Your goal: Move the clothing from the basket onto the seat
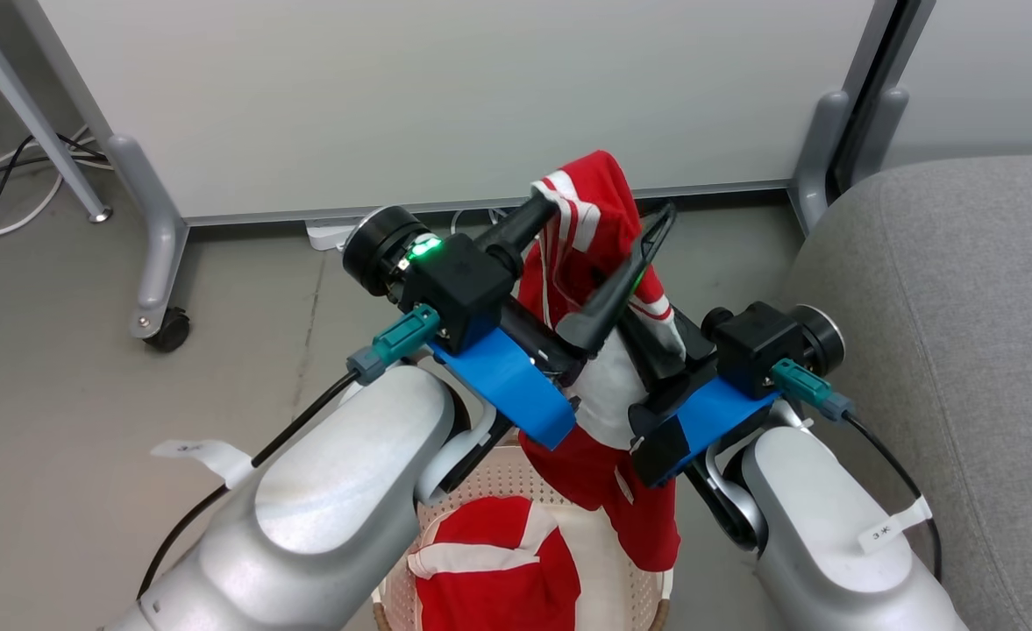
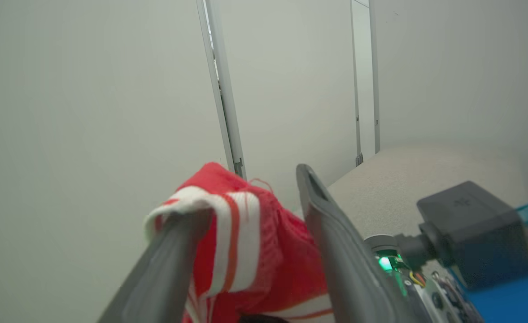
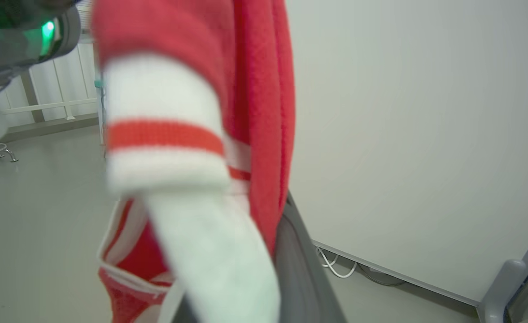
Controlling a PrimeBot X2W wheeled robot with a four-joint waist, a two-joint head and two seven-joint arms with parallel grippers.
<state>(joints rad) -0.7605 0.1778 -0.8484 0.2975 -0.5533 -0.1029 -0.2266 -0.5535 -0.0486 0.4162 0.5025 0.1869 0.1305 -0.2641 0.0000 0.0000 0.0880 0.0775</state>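
Closest to us are our two pale forearms, the left forearm point(image 1: 331, 508) and the right forearm point(image 1: 822, 535); between them, at the bottom edge of the head view, we see the basket point(image 1: 516, 471), and a first garment point(image 1: 489, 574), red and white, lies inside it; the lifted garment point(image 1: 590, 237) hangs in the air above the basket, well apart from the grey seat point(image 1: 945, 307) at our right; our left pincer point(image 2: 250, 197) has its jaws spread wide and grips nothing, but the striped hem is draped over the tip of one finger; our right pincer point(image 3: 268, 215) is closed on the lifted garment lower down, the cloth pinched between its fingers point(image 3: 304, 269); behind stands a white panel point(image 1: 437, 96).
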